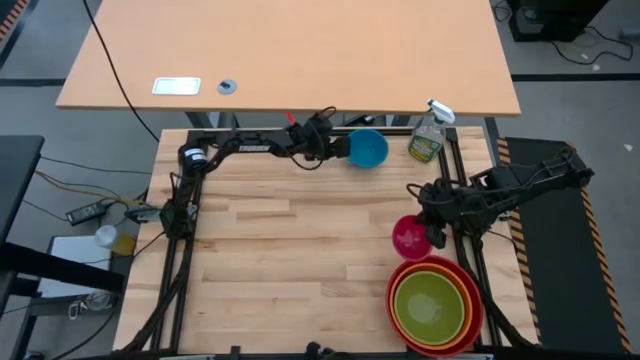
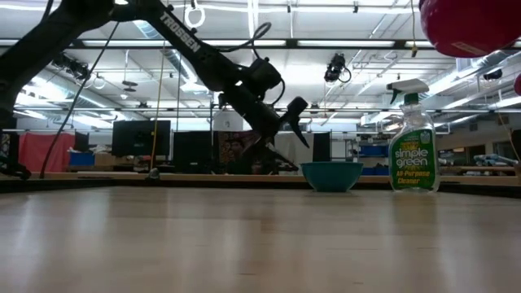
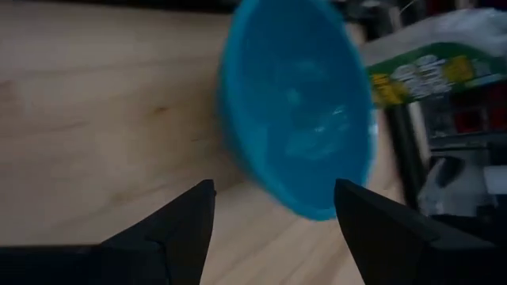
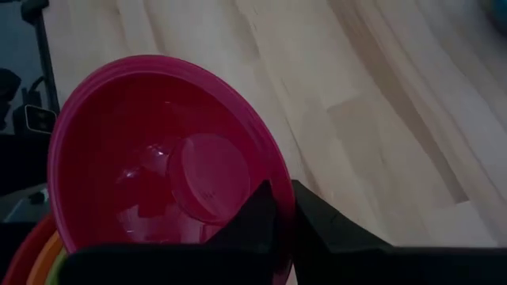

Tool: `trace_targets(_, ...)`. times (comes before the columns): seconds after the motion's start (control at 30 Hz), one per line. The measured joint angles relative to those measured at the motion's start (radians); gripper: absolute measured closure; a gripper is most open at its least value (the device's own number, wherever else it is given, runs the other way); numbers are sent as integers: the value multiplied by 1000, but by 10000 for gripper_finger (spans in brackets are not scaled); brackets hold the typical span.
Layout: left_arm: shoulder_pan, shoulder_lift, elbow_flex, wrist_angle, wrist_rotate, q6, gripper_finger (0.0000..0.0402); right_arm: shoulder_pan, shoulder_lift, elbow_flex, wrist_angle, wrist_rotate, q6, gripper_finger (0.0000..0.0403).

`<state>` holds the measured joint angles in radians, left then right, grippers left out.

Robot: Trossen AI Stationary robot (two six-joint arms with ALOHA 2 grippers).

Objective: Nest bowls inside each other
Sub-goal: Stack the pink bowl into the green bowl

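The blue bowl (image 1: 368, 148) sat upright on the far edge of the table (image 1: 270, 260), just beside a clear spray bottle (image 1: 430, 137) of yellowish liquid, and held nothing. The left gripper (image 1: 341, 148) stood at the bowl's near rim with its fingers (image 3: 186, 218) spread apart and nothing between them; in the low view it hung just above and beside the bowl, apart from it. The magenta-pink bowl (image 1: 410, 236) was pinched at its rim by the clenched right gripper (image 1: 434, 236) and hung clear of the tabletop, near the stack and not over it; it too was empty. At the near right corner the stack was already begun: the red bowl (image 1: 396, 300) held the orange bowl (image 1: 460, 290), which held the lime green bowl (image 1: 432, 305), itself unfilled. The step in hand appeared to be the fetching of the two smallest bowls. By size, the pink bowl would have to enter the blue one; the next move therefore called for the right arm to carry the pink bowl away from the stack toward the blue, which would stay where it was.
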<state>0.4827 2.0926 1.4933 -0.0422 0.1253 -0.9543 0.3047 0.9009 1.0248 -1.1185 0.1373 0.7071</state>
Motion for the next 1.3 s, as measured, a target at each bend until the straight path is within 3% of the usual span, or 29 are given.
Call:
trace_targets(0.2, -10, 2, 1, 23, -115, -5, 141, -28, 3, 0, 37, 9, -33, 374)
trace_targets(0.37, -13, 12, 0, 28, -132, -30, 152, -69, 17, 0, 88, 27, -101, 374)
trace_targets(0.67, -45, 17, 8, 58, -36, -75, 183, -104, 28, 0, 98, 20, -82, 374)
trace_targets(0.8, -80, -31, 12, 21, -10, 53, 197, -154, 37, 1, 36, 20, -7, 374)
trace_targets(1.03, -166, -204, 15, -178, -261, 356, 209, -340, 154, -62, 75, 15, -191, 374)
trace_targets(1.3, -248, -353, 14, -279, -459, 523, 209, -566, 330, -245, 517, -198, -321, 374)
